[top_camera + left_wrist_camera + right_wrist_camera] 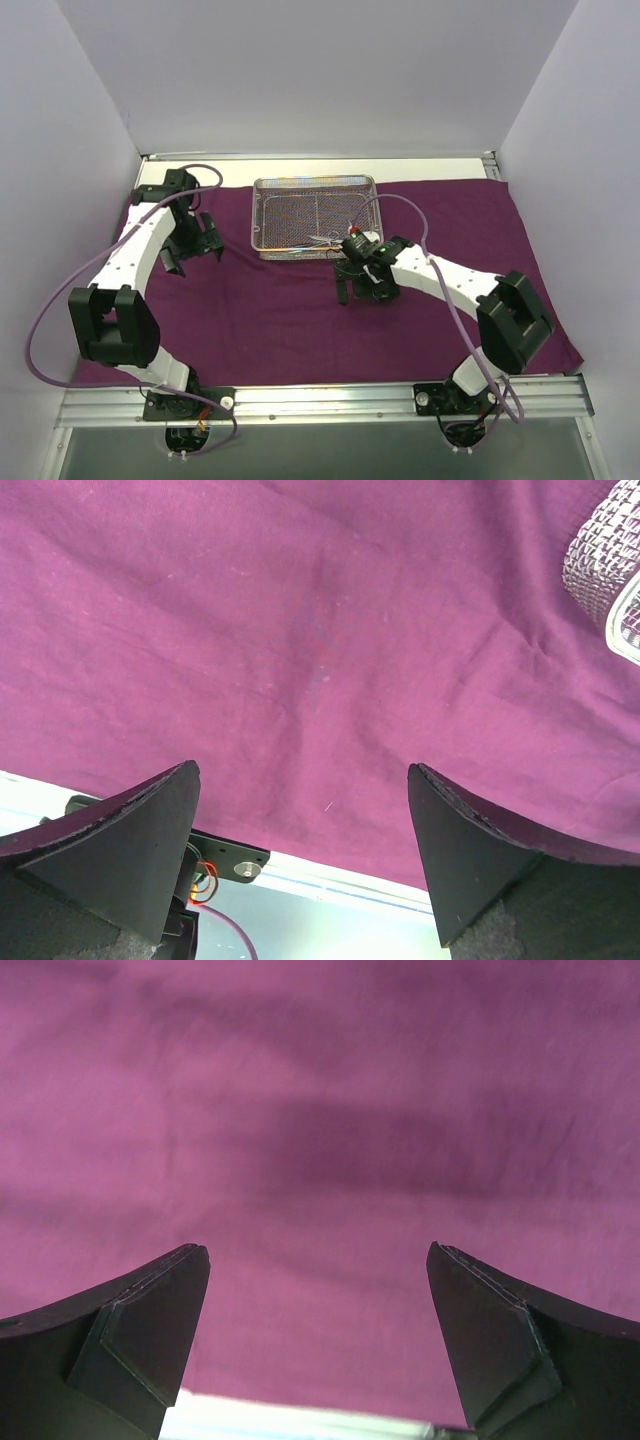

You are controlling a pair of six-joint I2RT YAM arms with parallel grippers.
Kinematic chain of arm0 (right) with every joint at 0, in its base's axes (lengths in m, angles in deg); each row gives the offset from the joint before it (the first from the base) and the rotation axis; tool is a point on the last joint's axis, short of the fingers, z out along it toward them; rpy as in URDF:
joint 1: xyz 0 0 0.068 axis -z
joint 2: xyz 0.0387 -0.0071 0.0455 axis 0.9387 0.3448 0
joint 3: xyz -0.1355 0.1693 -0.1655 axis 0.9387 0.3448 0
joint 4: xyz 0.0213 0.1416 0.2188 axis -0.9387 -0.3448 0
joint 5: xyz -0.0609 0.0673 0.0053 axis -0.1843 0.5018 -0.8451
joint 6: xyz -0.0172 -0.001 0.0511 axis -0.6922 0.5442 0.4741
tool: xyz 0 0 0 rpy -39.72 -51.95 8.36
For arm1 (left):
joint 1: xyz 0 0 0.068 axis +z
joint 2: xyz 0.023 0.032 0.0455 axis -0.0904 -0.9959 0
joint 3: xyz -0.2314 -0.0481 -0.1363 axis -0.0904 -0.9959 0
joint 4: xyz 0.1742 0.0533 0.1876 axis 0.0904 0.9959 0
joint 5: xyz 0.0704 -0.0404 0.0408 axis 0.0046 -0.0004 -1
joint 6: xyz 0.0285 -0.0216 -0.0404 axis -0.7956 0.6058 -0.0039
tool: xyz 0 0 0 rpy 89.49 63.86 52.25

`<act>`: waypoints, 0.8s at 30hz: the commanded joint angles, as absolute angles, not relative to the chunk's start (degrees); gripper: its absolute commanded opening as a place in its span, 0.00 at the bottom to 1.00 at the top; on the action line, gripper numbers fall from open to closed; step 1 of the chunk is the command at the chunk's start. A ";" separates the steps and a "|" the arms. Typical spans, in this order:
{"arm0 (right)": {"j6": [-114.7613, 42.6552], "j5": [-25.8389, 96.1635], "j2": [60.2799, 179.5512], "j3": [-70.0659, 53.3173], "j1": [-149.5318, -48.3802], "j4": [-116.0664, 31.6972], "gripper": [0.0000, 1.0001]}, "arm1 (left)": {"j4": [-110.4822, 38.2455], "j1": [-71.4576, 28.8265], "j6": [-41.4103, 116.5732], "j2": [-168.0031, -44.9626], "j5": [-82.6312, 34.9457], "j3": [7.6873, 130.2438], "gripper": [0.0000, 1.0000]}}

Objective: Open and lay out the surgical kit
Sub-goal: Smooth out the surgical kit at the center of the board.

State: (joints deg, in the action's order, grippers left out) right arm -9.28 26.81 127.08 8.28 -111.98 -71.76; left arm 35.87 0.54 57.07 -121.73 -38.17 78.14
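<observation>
Left hand (302,770) over creased purple cloth (300,630)

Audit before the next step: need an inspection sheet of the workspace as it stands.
Surface: large dark purple cloth wrap spread flat, slight creases.
Job's things: rectangular silver wire-mesh tray sits on the cloth, far middle; thin silver scissor-like instruments lie inside at its near edge.
Clutter: nothing seen.
Hands: left hand open, empty, over bare cloth left of the tray; right hand open, empty, over cloth just in front of the tray.
Cables: purple cable loops wide off the left arm; second purple cable arcs past the tray's right corner.
Surroundings: plain white walls on three sides; metal rail at the near edge.
</observation>
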 commanded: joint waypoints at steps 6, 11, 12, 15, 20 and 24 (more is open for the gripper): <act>-5.96 18.21 132.00 11.70 -113.42 -69.19 0.93 | 35.24 0.79 56.85 -118.00 -37.64 78.71 0.94; -6.13 18.47 132.17 14.35 -114.30 -69.27 0.92 | 34.72 0.88 56.94 -117.48 -37.47 77.04 0.94; -6.13 18.64 132.52 14.70 -114.48 -69.36 0.92 | 34.37 0.88 57.03 -117.39 -37.29 76.69 0.94; -5.96 18.91 133.93 15.32 -115.97 -71.11 0.91 | 33.75 0.88 57.29 -117.03 -36.94 75.64 0.94; -4.64 18.56 133.06 15.23 -117.82 -73.23 0.91 | 33.31 0.88 57.38 -117.03 -36.85 75.11 0.94; -4.64 19.52 132.88 14.96 -117.82 -74.28 0.91 | 33.13 0.88 57.47 -116.86 -37.03 74.84 0.94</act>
